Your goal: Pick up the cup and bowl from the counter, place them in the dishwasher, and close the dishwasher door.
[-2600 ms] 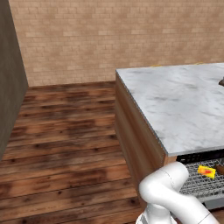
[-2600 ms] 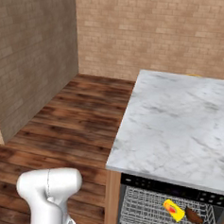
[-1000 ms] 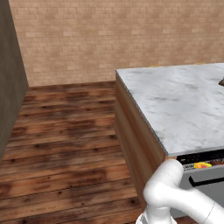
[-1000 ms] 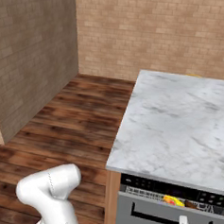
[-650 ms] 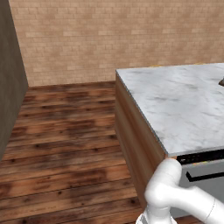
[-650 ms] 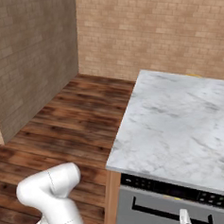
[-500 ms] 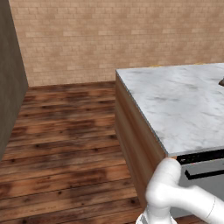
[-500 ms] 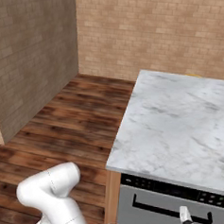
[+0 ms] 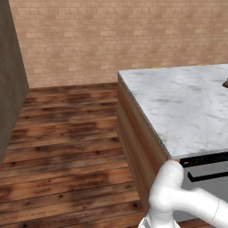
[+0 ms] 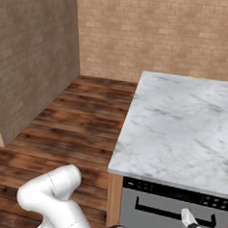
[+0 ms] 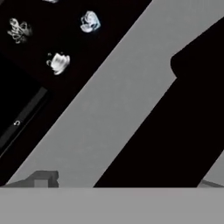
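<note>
**Dishwasher door stood upright under the counter's front edge**

The counter (image 10: 182, 135), a white-grey veined marble slab with a brown wooden side panel, carried neither cup nor bowl that could be made out on its surface. At its far right edge in the left base view a small dark item (image 9: 225, 83) sat partly cut off by the frame; what it was could not be told.

Below the counter's near edge the dishwasher (image 10: 175, 191) showed its black top strip. The dishwasher door (image 10: 149, 224), a flat grey panel, stood vertical and flush beneath that strip, with its long black bar handle (image 10: 169, 214) running across just under it. The same handle (image 9: 207, 175) appeared in the left base view beneath the slab's front corner.

The gripper (image 10: 189, 226) sat low at the door's front, just below the handle's right end. Whether the claw was released or clenched could not be told. The hand view looked closely at the grey door face (image 11: 109, 105) crossed by the black bar.
</note>
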### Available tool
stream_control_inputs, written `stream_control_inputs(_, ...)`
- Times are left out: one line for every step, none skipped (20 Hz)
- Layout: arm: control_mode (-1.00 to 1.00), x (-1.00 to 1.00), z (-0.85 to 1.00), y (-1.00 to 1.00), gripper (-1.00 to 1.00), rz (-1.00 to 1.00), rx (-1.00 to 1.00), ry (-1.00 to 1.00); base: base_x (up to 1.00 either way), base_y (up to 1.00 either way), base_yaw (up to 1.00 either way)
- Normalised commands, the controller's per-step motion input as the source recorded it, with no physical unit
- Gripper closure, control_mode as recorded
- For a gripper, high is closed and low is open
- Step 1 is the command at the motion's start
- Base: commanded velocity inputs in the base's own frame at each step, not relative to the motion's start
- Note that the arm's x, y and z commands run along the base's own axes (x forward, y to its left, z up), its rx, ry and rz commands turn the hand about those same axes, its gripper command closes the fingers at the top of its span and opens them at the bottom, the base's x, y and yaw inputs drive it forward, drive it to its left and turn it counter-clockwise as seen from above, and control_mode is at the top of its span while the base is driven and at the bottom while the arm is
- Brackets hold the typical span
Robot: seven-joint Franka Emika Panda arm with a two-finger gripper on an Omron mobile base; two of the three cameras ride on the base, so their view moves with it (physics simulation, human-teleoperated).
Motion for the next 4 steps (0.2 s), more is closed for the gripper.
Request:
stream_control_inputs(-1.00,0.61,-0.86,-0.10,-1.00,0.06,-0.15,-0.19,0.00,0.00,0.00)
stream_control_inputs(-1.00,0.67,-0.89,-0.08,-1.00,0.06,-0.15,-0.18,0.00,0.00,0.00)
stream_control_inputs(-1.00,0.70,-0.90,-0.07,-1.00,0.06,-0.15,-0.17,0.00,0.00,0.00)
stream_control_inputs(-1.00,0.69,-0.92,-0.05,-1.00,0.06,-0.15,-0.17,0.00,0.00,0.00)
